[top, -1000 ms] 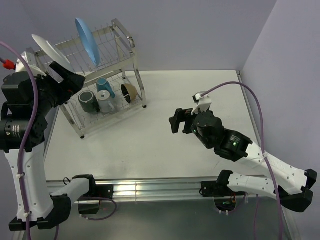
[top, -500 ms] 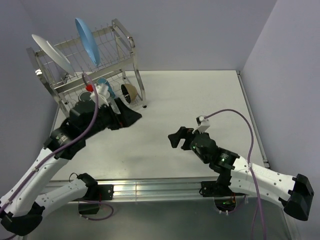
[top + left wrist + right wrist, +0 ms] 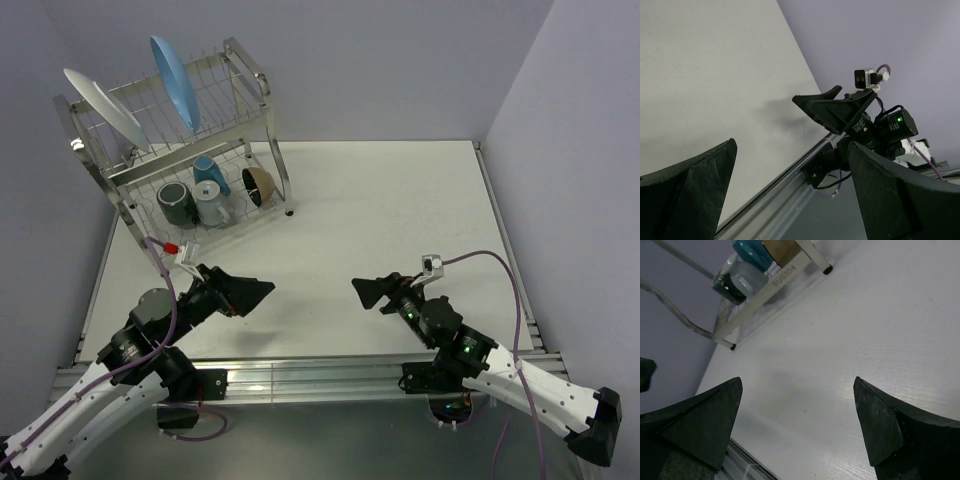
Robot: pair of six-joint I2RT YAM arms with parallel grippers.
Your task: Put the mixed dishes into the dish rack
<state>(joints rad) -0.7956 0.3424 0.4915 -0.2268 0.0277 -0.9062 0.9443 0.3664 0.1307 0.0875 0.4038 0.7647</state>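
At the far-left corner of the surface (image 3: 400,200), the dish rack (image 3: 262,100) is carrying every dish. The light-blue plate (image 3: 173,82) and the white plate (image 3: 103,105) are standing on edge in the upper tier. The dark mug (image 3: 176,202), the pale cup (image 3: 212,207), the blue mug (image 3: 210,172) and the black-and-tan bowl (image 3: 259,184) are sitting on the lower shelf. No dish is lying loose on the surface, so loading appears complete.

Both arms are lying low by the near edge. The left tool (image 3: 258,292) and the right tool (image 3: 362,290) are gaping fully wide, and neither is gripping anything. Their tips are pointing at each other across bare surface.

Risk, as a judgement: the white plate is leaning outward over the rack's left end, so a knock to the frame could send it sliding off. Because the two tools are facing each other, any inward sweep by either arm could bring them into contact.

Compared with one second ago, the left arm is no longer standing upright beside the rack with its tool by the white plate. Half a second ago it was passing in front of the lower shelf, and now it is drawn back well clear. The right arm is likewise sitting closer to its base. The dishes are holding the same places throughout.
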